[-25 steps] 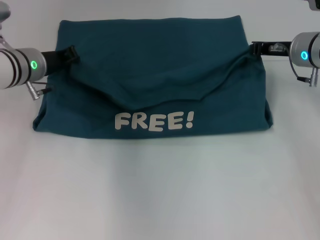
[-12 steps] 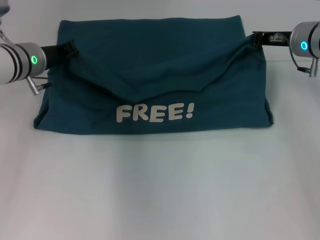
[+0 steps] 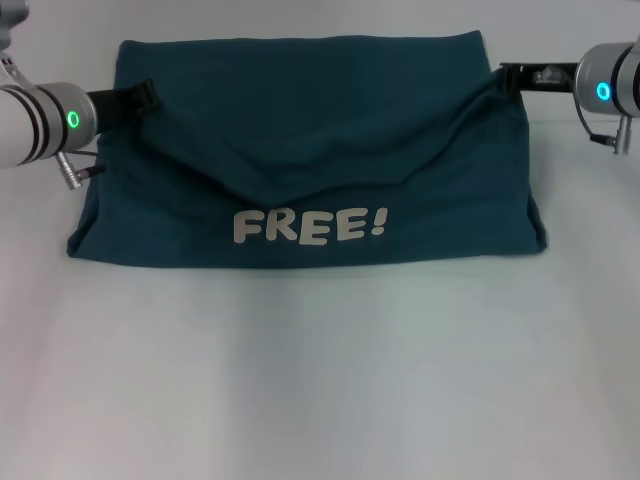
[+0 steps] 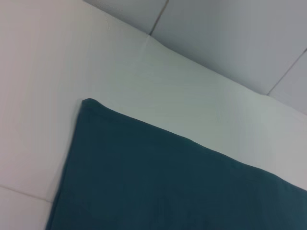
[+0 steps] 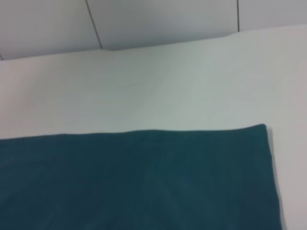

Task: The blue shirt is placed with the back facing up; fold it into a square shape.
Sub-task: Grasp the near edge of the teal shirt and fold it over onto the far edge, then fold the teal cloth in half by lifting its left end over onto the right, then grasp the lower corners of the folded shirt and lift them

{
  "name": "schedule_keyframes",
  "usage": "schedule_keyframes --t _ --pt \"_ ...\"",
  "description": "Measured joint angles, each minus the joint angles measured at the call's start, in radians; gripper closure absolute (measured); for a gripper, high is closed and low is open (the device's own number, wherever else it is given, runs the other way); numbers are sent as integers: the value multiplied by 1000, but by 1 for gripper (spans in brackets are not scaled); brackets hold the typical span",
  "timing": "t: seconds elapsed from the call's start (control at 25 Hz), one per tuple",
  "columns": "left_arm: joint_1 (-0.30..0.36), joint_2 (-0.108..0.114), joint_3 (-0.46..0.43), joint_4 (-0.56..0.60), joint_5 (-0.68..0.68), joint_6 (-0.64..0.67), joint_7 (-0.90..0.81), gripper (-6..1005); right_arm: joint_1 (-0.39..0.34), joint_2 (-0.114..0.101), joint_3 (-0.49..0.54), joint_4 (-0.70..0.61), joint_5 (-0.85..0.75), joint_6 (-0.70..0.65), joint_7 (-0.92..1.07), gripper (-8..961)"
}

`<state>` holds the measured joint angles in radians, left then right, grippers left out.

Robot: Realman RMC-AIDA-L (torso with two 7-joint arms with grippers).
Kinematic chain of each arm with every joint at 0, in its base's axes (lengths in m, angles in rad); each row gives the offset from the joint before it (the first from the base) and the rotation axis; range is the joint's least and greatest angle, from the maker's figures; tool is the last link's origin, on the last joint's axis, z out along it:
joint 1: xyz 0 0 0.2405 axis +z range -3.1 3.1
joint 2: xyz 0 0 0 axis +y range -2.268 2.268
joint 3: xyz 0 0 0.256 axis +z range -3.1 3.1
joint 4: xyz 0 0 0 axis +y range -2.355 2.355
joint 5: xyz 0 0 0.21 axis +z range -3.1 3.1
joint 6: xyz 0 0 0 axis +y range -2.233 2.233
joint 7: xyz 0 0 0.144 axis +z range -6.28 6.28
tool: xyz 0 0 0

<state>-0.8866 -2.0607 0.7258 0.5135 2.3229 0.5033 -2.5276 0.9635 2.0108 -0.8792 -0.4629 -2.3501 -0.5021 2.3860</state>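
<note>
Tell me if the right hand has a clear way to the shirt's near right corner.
Probably yes: the right hand sits at the blue shirt edge, and nothing lies between it and that corner.

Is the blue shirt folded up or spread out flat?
Folded partway: the dark teal-blue cotton shirt has its near part doubled over, so the white "FREE!" lettering faces up.

White table [image 3: 320, 380], pale wall panels [image 4: 230, 33] with dark seams behind

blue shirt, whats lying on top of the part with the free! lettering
Nothing; the lettering is on the folded-over flap of the blue shirt itself, held up at its corners by the left claw and right claw. Anything beneath that flap is covered.
</note>
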Motion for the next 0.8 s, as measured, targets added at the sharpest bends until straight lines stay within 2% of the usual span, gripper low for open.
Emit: schedule_keyframes --t 0.32,0.4,0.6,0.72,0.8 --pt "0 1 -3 -13 -1 -3 2 966 -6 -5 -54 51 -43 18 1 854" --pt "4 0 -8 -10 -1 -3 -2 909 -12 -5 -51 56 -44 28 1 852" --pt "54 -1 -21 32 -34 20 -46 765 -41 -14 6 6 -27 -60 3 689" --pt "110 -1 -20 91 -82 90 -53 533 -86 -15 60 -62 19 -184 3 561" --pt "153 -6 -16 140 -111 144 -41 503 -141 -13 76 -125 84 -284 -2 466"
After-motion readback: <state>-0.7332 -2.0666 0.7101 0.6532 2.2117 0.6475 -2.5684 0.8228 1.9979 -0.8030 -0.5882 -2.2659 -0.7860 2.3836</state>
